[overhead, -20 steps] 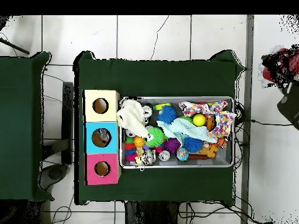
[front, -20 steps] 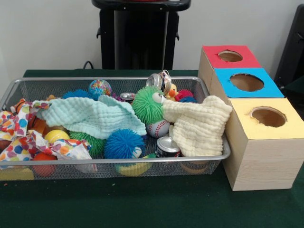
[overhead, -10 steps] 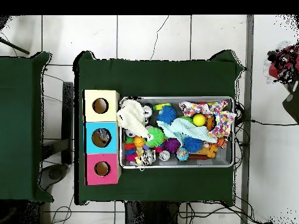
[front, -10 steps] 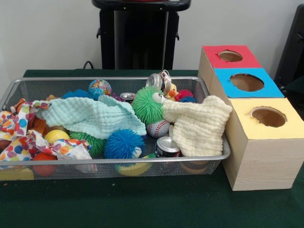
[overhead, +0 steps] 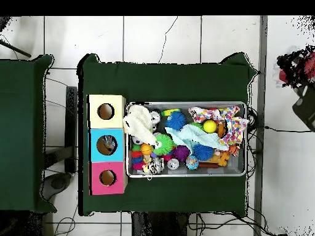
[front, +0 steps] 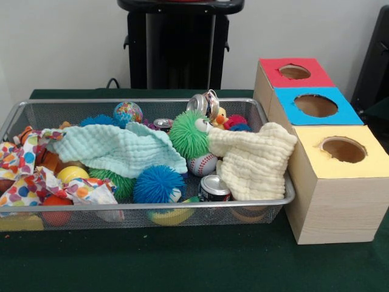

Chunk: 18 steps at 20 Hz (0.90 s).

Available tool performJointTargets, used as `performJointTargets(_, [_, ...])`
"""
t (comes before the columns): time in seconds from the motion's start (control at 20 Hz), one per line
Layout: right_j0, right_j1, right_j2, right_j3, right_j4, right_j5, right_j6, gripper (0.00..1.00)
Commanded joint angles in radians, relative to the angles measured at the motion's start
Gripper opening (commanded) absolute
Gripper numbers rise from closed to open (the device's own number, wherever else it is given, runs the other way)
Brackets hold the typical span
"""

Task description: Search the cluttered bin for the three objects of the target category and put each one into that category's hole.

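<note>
Front view: wire bin packed rim to rim, its long axis running left-right along the green table. Cream cloth overhangs the bin's right edge, touching the yellow box. A can stands upright at the front rim. Gripper out of sight; finger state unknown.

Plain pale wall; white tiled floor; green-covered table.

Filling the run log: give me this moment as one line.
claw: not in view | silver wire-mesh bin: full, cloths over toys | red, blue, yellow-topped hole boxes: beside bin | nothing being moved
</note>
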Motion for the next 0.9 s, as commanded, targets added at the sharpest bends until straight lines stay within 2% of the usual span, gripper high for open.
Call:
performJointTargets(0.05, [-0.021, 0.065, 0.061, 0.156, -0.074, -0.036, -0.316, 0.00])
performJointTargets(0.9, [-0.071, 0.165, 0.105, 0.168, -0.151, -0.124, -0.296, 0.00])
